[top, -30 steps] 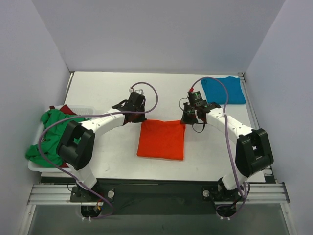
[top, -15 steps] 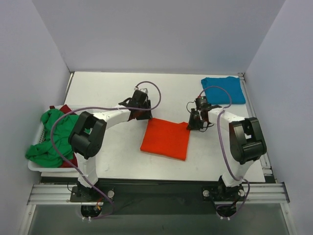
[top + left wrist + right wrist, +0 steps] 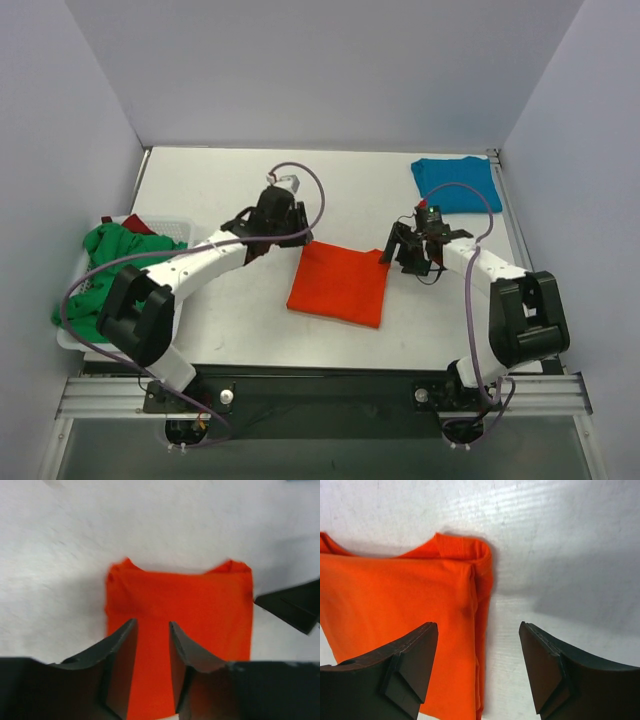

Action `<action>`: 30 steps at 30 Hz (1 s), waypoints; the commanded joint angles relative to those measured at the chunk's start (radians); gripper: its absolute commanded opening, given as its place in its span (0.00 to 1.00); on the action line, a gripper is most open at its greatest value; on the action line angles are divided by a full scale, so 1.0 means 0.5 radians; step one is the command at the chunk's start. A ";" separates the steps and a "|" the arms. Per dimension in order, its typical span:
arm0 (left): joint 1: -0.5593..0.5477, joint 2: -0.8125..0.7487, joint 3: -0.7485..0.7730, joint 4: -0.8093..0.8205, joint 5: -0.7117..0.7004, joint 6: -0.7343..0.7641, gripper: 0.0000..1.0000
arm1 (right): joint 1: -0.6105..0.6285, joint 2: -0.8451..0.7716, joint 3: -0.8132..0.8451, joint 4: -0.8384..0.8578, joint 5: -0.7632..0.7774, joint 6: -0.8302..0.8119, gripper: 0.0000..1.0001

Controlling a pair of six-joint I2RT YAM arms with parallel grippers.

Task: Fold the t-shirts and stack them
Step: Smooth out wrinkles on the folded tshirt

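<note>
Orange-red t-shirt (image 3: pixel 338 283) lies folded into a near-square on the white table (image 3: pixel 220 180), close to its middle and a little skewed. The left gripper (image 3: pixel 292 237) sits at the shirt's 11 o'clock corner. In the left wrist view (image 3: pixel 152 624) its two dark fingers stand only narrowly parted, with nothing pinched between them and the folded cloth (image 3: pixel 180 605) showing through the gap. The right gripper (image 3: pixel 400 252) is at the shirt's 2 o'clock corner. In the right wrist view (image 3: pixel 477 626) its jaws are spread wide and released, straddling the doubled edge of the orange-red cloth (image 3: pixel 395 595), where two layers show along the fold.

From the orange-red shirt, the teal blue t-shirt (image 3: pixel 457 184) lies at about 1 o'clock, folded flat near the table's far right corner and well apart from both grippers. At 9 o'clock, on the table's left edge, the white basket (image 3: pixel 72 341) holds the crumpled green t-shirt (image 3: pixel 100 275), with a bit of the dark red t-shirt (image 3: pixel 137 224) showing at its far side.
</note>
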 commanded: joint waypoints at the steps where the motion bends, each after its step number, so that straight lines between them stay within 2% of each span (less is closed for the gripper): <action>1: -0.194 -0.045 -0.177 0.093 0.146 -0.119 0.38 | -0.008 -0.130 -0.174 0.129 -0.119 0.105 0.67; 4: -0.311 -0.006 -0.269 0.255 0.235 -0.187 0.33 | -0.008 -0.182 -0.309 0.264 -0.135 0.178 0.68; 13: -0.566 0.224 -0.260 0.513 0.343 -0.306 0.30 | 0.038 -0.127 -0.539 0.590 -0.141 0.313 0.65; 25: -0.621 0.452 -0.190 0.480 0.303 -0.353 0.28 | 0.195 -0.188 -0.687 0.611 0.095 0.384 0.61; 30: -0.636 0.446 -0.193 0.474 0.291 -0.362 0.28 | 0.198 -0.035 -0.611 0.657 0.132 0.344 0.58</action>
